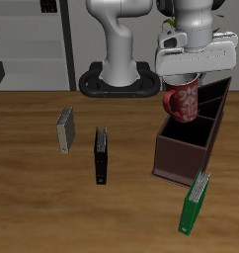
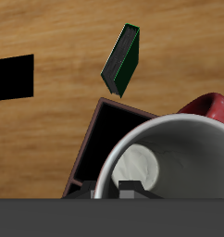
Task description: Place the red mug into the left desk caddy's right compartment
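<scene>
Pincer (image 1: 187,79) clamped on glossy speckled red mug (image 1: 183,100) above boxy maroon left desk caddy (image 1: 183,155).

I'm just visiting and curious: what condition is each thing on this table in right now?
red mug: held in the air, upright, above the caddy.
gripper: shut on the mug.
left desk caddy: open-topped; nearest section empty.
green binder: closed, standing apart from the caddy.
black book: closed, standing.
grey book: closed, standing.

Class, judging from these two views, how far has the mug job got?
Done: the hand has the red mug lifted off the table. In hand: it hangs above the left desk caddy. Left: lower it into the right compartment and let go.
</scene>
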Robot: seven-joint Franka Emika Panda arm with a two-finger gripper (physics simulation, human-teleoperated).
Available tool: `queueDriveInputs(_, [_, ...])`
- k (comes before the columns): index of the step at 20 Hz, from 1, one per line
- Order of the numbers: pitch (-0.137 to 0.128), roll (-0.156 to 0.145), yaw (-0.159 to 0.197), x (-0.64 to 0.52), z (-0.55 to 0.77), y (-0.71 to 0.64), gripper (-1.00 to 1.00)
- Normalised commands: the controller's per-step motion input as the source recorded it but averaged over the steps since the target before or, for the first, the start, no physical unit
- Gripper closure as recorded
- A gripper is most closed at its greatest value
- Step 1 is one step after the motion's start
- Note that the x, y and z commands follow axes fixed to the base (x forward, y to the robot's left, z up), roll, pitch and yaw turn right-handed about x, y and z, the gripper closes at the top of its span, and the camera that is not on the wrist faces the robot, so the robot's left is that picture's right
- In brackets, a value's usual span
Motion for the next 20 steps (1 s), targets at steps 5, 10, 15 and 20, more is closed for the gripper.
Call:
queueDriveInputs(5, [-0.001, 0.012, 0.027, 0.02, -0.17, 0.24, 1.00])
queueDriveInputs(10, [0.007, 0.001, 0.016, 0.05, -0.09, 0.07, 1.00])
queueDriveInputs(15, [0.012, -0.020, 0.000, 0.09, -0.13, -0.05, 1.00])
queueDriveInputs(20, [0.037, -0.005, -0.005, 0.07, -0.32, 0.06, 1.00])
